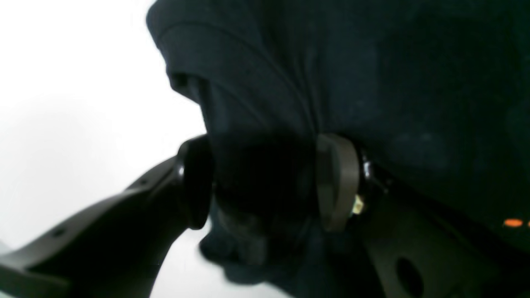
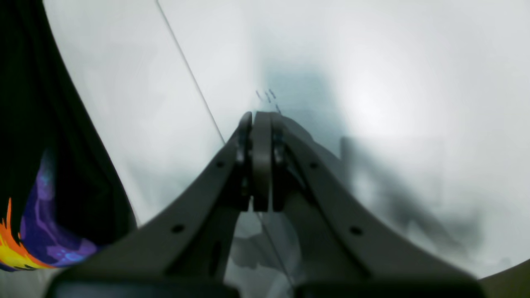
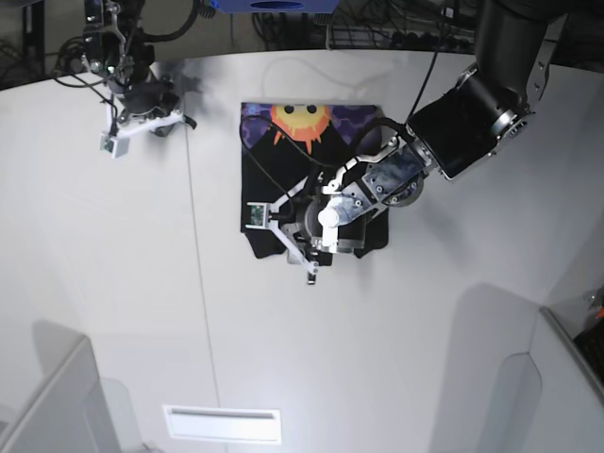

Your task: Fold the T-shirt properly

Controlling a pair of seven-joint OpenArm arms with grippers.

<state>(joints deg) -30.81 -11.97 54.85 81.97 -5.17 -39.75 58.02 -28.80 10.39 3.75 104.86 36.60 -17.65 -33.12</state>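
White tabletop [image 3: 113, 283] carries the T-shirt [image 3: 274, 165], a folded black bundle at its centre with the sun print showing at the far end. Over its near edge, the left gripper [image 1: 265, 182] has jaws apart, dark cloth bunched between them. Well apart, the right gripper [image 2: 261, 161] has its jaws pressed together, empty.

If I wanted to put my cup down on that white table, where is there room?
Bare table lies nearer the camera than the T-shirt, and between the T-shirt and the right gripper parked by the far edge. It is crowded where the left gripper works over the T-shirt's near edge.
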